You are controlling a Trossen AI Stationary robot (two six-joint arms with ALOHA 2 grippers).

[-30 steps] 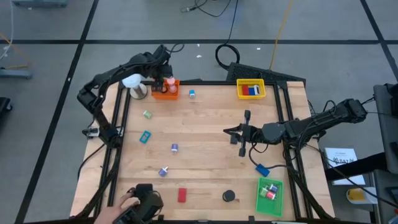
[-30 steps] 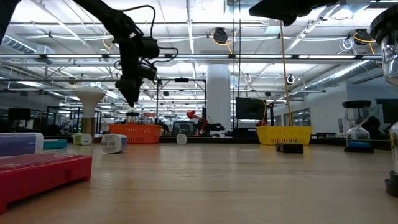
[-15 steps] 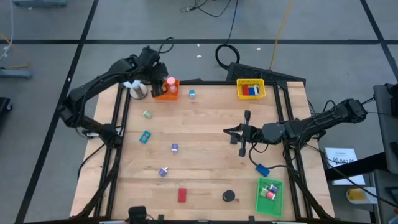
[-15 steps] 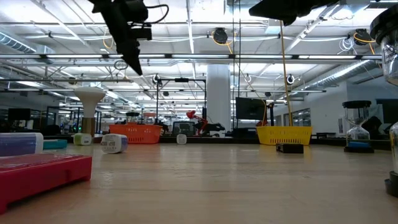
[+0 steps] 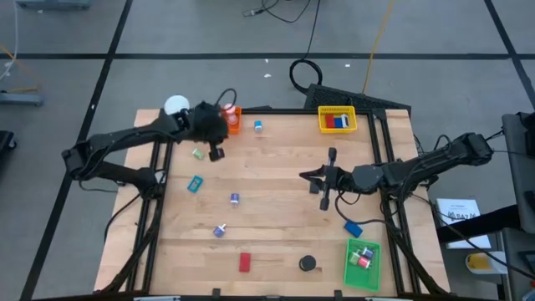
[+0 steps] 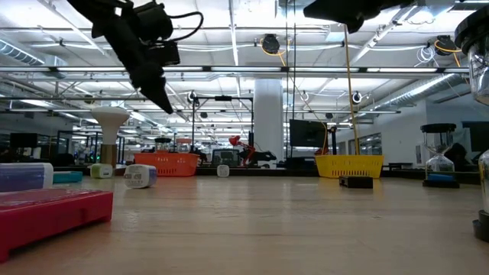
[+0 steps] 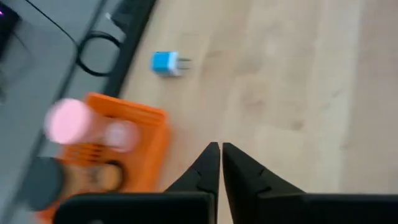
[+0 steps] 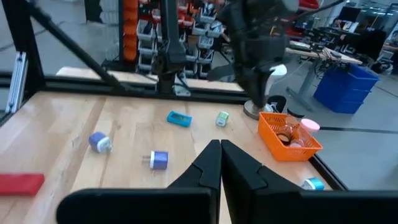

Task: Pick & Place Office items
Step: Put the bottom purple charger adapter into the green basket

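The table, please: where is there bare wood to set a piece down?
Free: the table between the red block and right pincer; also between the orange tray and yellow tray. Crowded: the left side's clips.

Three trays: orange (image 5: 231, 118), yellow (image 5: 336, 119), green (image 5: 362, 264); two arms.

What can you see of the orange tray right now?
The orange tray is a small rectangular basket with slotted walls, plastic by the look of it, sitting flat at the table's far edge towards its left corner. It holds a pink round piece and other items, one dark; what they are is unclear. The left end effector, shut and empty, hangs beside it, not touching.
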